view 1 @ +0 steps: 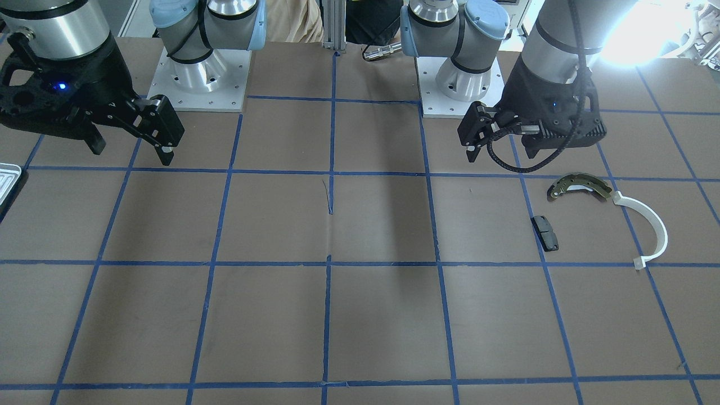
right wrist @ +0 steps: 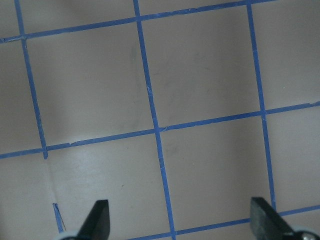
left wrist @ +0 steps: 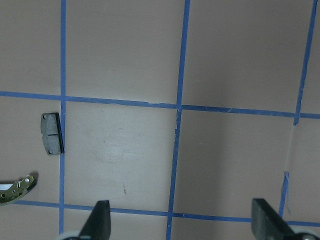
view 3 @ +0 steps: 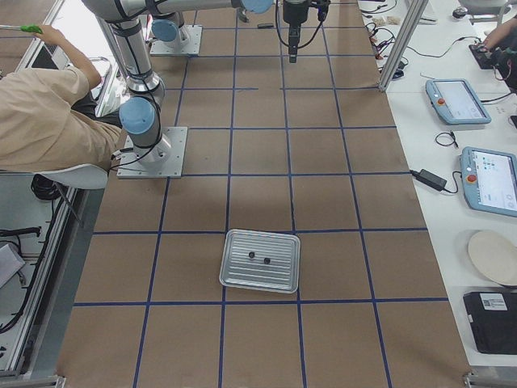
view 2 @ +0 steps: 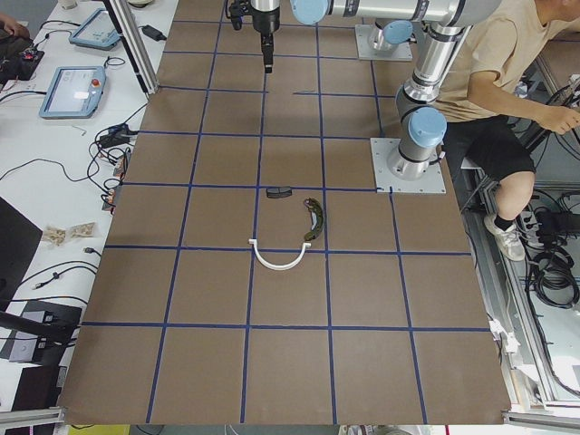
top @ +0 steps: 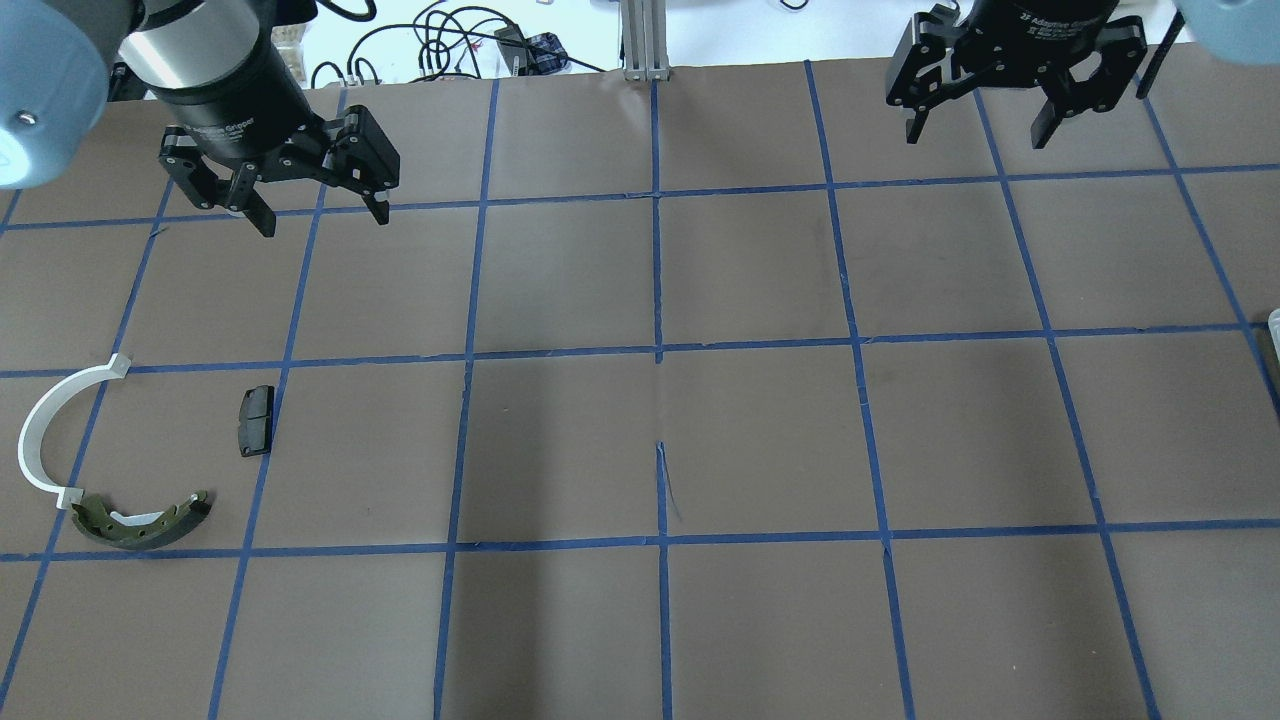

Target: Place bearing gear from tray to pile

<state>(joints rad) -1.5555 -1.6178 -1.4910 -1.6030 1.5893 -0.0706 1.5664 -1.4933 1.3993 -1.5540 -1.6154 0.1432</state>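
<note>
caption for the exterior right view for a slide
Metal tray holding two small dark parts sits on the gridded table.

All three loose parts lie on the table (top: 760, 440), back toward the robot from the left gripper (top: 325, 222) and out to its left. The brake pad (top: 255, 420) is nearest that gripper, mostly out to the left of its fingertips. The plastic arc (top: 45, 430) lies farther left. The brake shoe (top: 140, 522) lies behind both, just beside the arc's rear end. Far out to the right of the right gripper (top: 976, 138), well apart from it, the tray (view 3: 260, 287) holds two small parts (view 3: 251, 256), near each other around its middle.
</note>
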